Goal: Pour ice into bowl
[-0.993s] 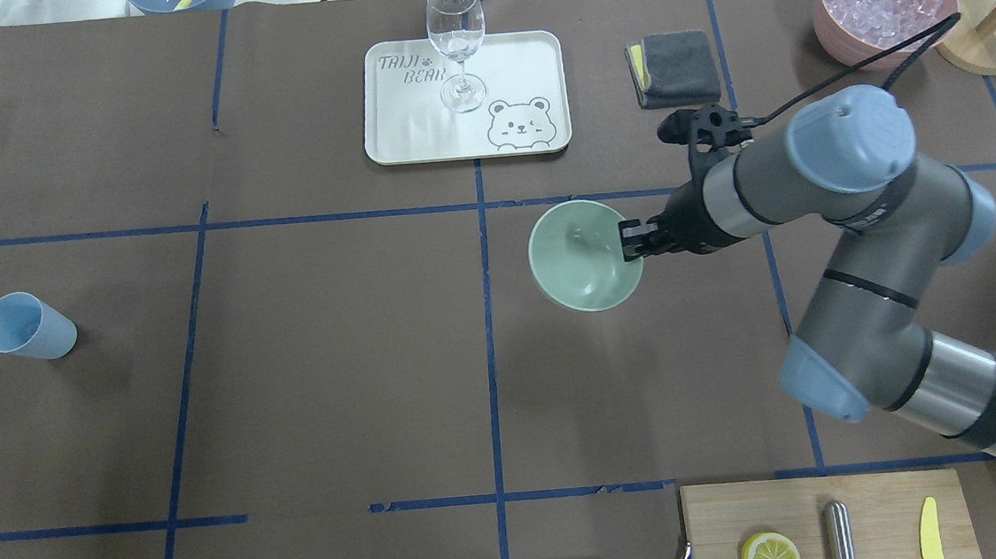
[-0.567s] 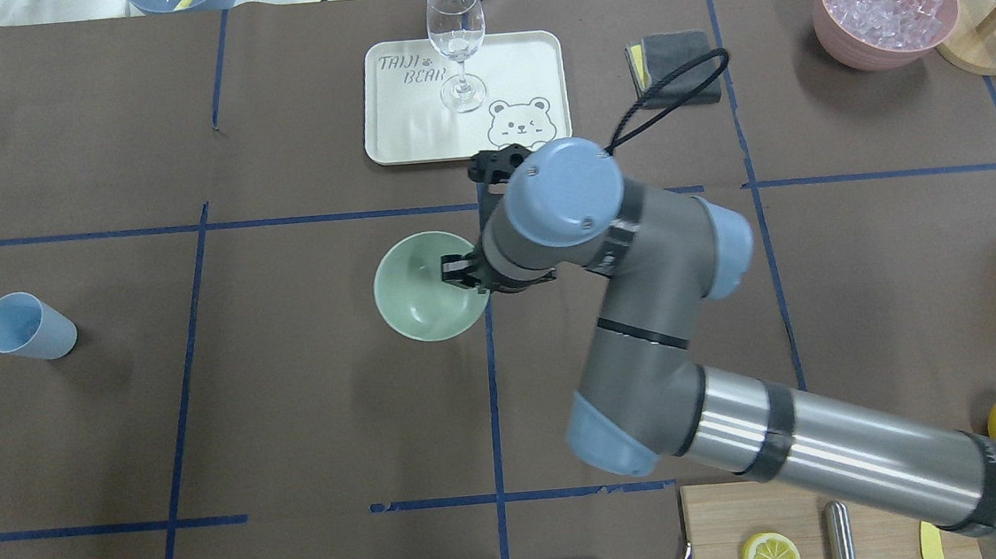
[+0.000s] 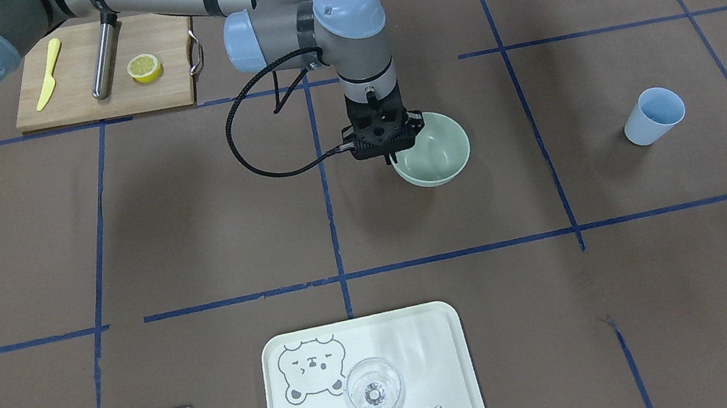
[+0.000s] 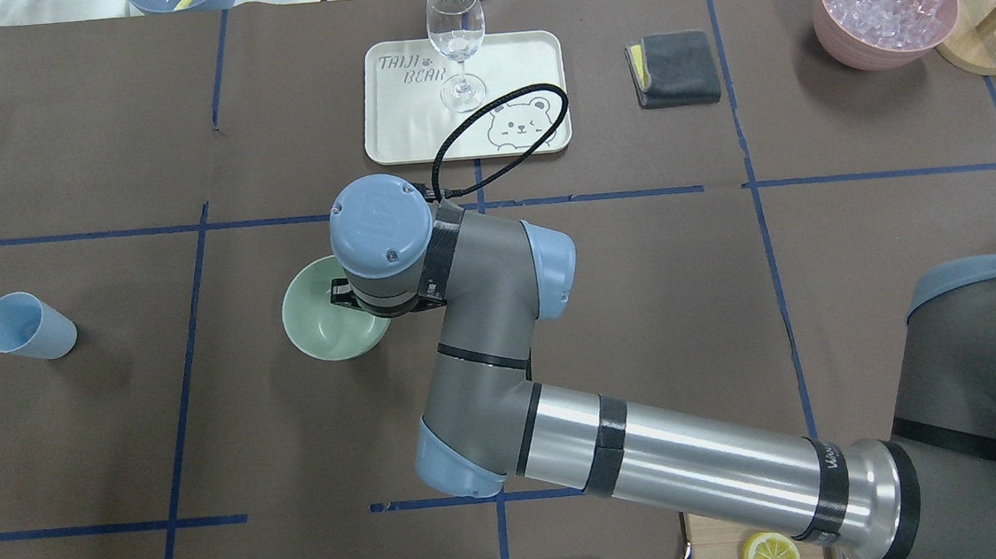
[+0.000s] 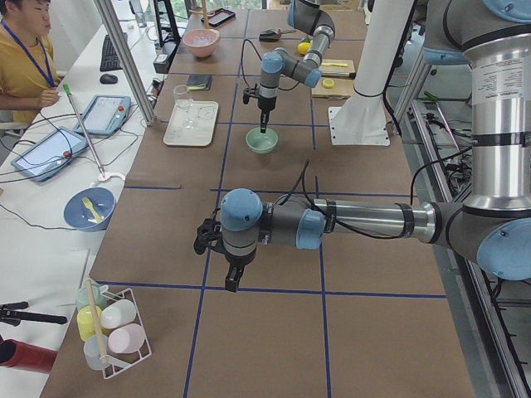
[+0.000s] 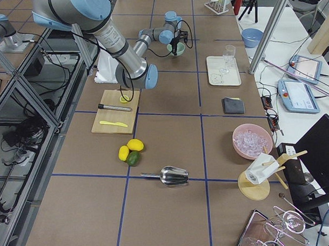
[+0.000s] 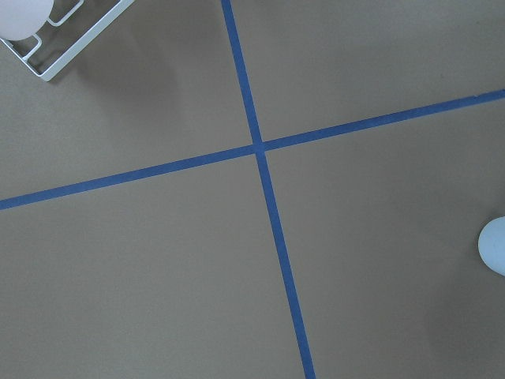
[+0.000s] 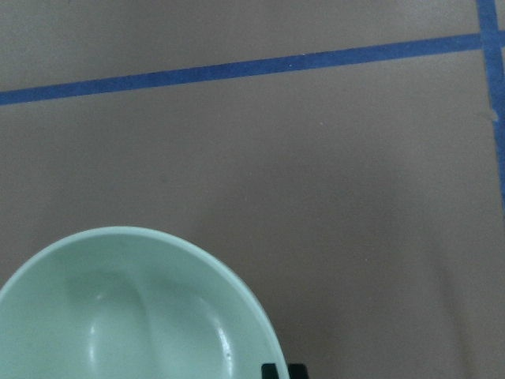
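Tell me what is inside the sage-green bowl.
The round pale sage-green matte bowl shows a bare inside, nothing in it. The right gripper, clamped on its rim, hides a small strip there.

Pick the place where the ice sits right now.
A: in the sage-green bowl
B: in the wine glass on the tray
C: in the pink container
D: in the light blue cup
C: the ice lies heaped in the pink container at the far right of the overhead view, while the bowl shows a bare inside.
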Controlling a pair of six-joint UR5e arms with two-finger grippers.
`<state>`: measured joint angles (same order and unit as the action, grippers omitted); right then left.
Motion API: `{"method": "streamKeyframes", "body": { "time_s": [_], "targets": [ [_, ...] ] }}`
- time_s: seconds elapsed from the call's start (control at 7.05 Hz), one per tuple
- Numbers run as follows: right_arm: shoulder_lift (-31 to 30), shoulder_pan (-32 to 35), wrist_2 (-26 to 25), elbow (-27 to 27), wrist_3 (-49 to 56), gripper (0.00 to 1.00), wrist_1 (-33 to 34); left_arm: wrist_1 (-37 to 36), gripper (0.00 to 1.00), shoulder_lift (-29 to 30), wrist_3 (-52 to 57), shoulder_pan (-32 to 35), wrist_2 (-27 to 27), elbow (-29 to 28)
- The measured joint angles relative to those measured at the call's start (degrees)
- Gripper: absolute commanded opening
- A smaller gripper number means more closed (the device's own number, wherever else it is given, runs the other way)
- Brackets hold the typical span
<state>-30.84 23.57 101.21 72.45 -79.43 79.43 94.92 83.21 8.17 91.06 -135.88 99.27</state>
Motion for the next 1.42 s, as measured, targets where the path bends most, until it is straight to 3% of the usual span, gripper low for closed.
{"method": "streamKeyframes", "body": {
  "time_s": [0.14,0.28,0.43,0.71,0.99,1.28,1.42],
  "targets": [
    [0.85,-0.24,-0.75,-1.3,-0.39,0.2,-0.25,0.0,1.0,-0.07,0.0,0.0,0.0,-0.02],
    [1.28,-0.32,-1.3,-2.17,-0.61,0.31,-0.61,0.0,1.0,-0.11,0.0,0.0,0.0,-0.03],
    [1.42,-0.34,-1.57,-2.63,-0.69,0.99,-0.84,0.0,1.0,-0.14,0.0,0.0,0.0,-0.03],
    [1.5,-0.33,-2.41,-2.73,-0.66,1.0,-0.93,0.0,1.0,-0.15,-0.02,0.0,0.0,-0.04],
    [1.29,2.15,-1.05,0.53,0.37,1.0,0.56,0.4,1.0,-0.06,-0.12,-0.01,0.24,0.04],
    [-1.36,9.17,6.34,6.53,7.51,1.0,6.08,4.7,1.0,0.1,-0.17,-0.21,0.79,-0.02],
    [-5.68,13.72,10.89,11.14,13.19,1.0,7.93,7.61,1.0,0.15,-0.25,-0.35,0.85,-0.06]
  ]
}}
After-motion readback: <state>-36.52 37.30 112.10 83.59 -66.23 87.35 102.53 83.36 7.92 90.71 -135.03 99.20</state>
